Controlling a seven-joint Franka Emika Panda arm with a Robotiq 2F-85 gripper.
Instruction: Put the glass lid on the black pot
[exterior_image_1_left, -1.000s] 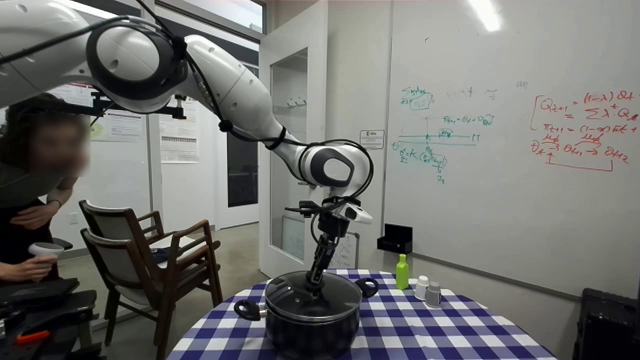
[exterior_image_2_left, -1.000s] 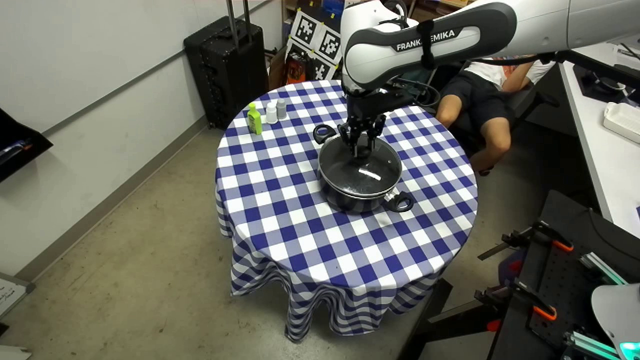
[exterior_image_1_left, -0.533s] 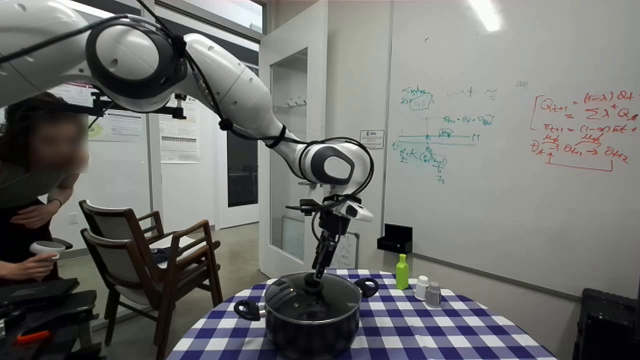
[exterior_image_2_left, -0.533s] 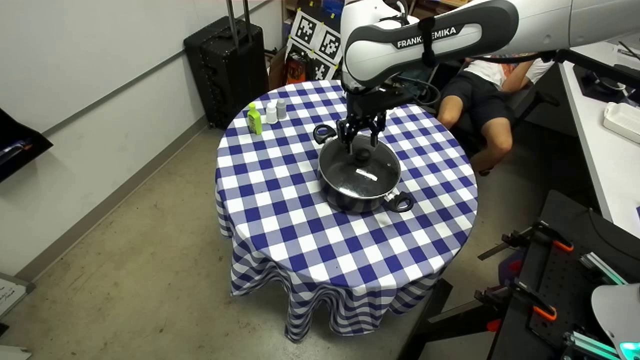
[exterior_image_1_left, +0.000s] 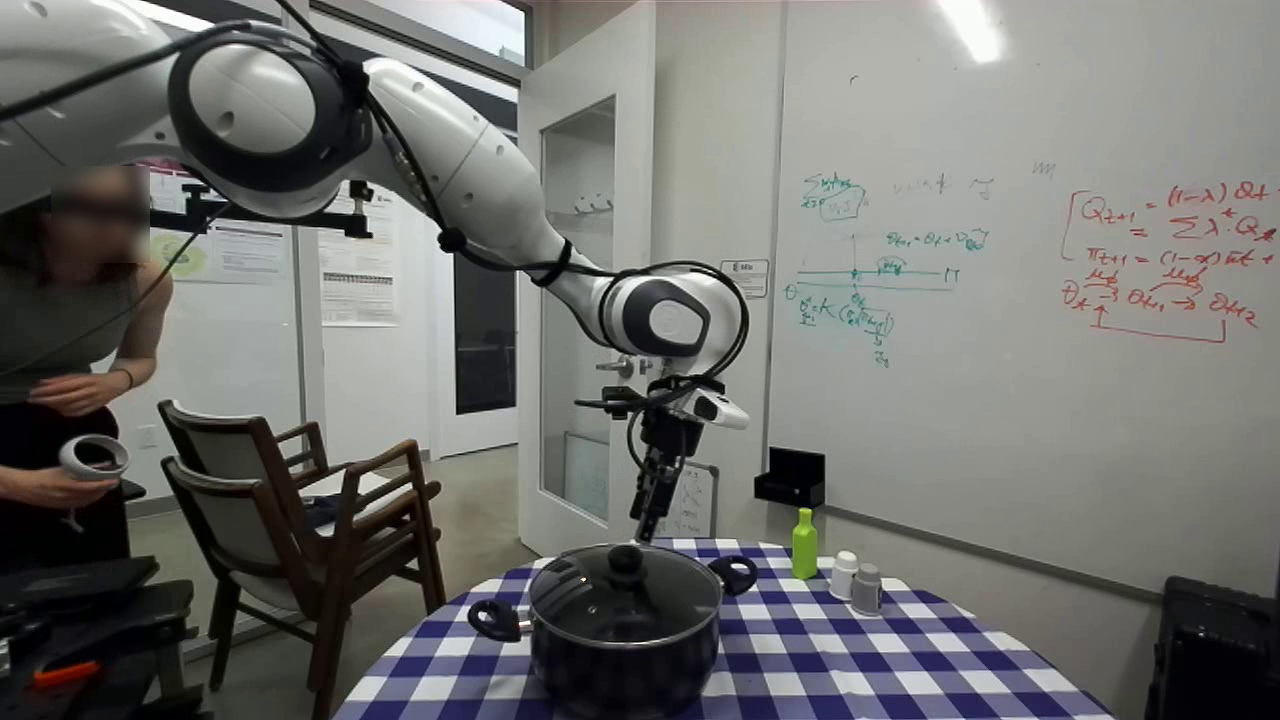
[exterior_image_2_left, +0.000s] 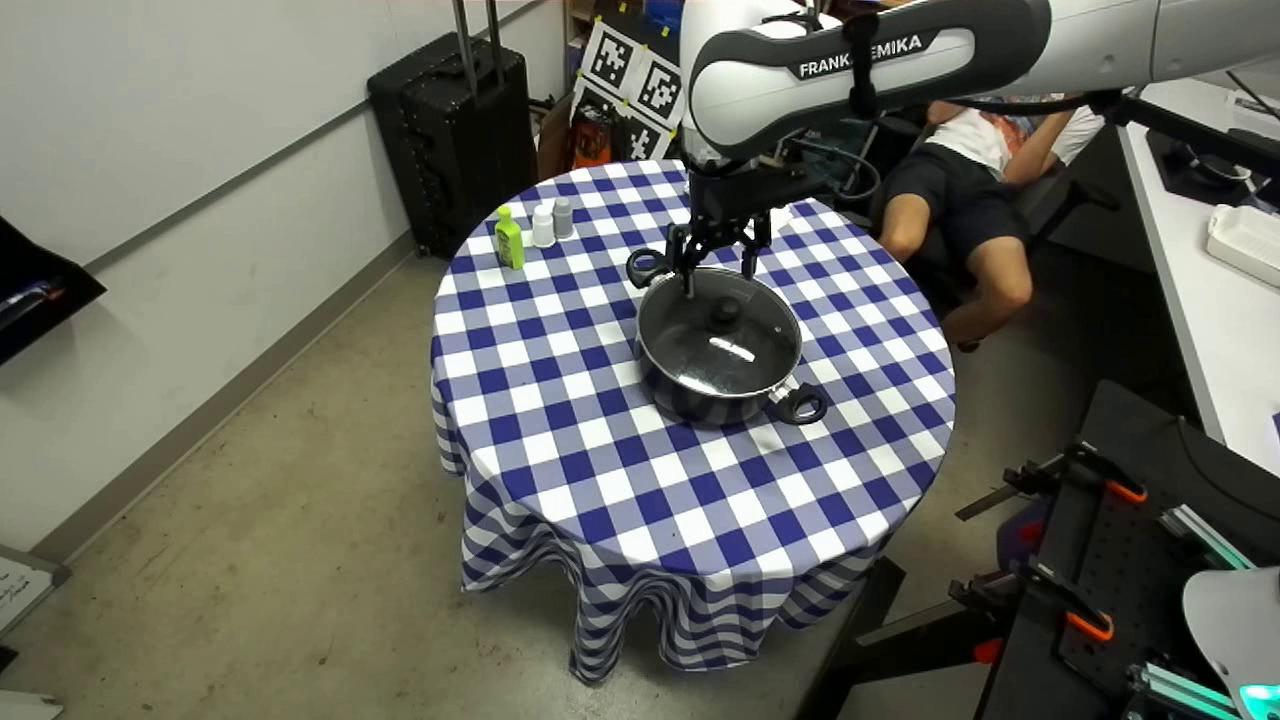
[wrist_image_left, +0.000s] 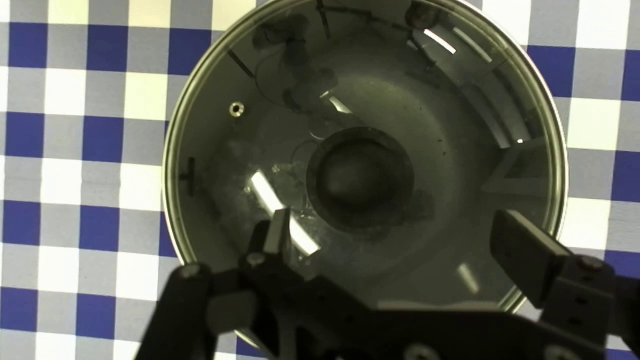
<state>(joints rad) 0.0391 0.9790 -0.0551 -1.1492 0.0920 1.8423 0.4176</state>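
Glass lid (exterior_image_1_left: 626, 602) is covering the black pot (exterior_image_1_left: 622, 668), inside the tabletop (exterior_image_2_left: 640, 495) edge. Spread, empty jaws are hovering close; swinging low could shift the lid.

The pot (exterior_image_1_left: 622, 665) stands on the tablecloth (exterior_image_1_left: 850, 685), the lid (exterior_image_1_left: 626, 603) on it, the gripper (exterior_image_2_left: 718, 284) above; behind the pot, rightward in an exterior view, are a bottle (exterior_image_1_left: 804, 545) and two shakers (exterior_image_1_left: 843, 577) (close together).
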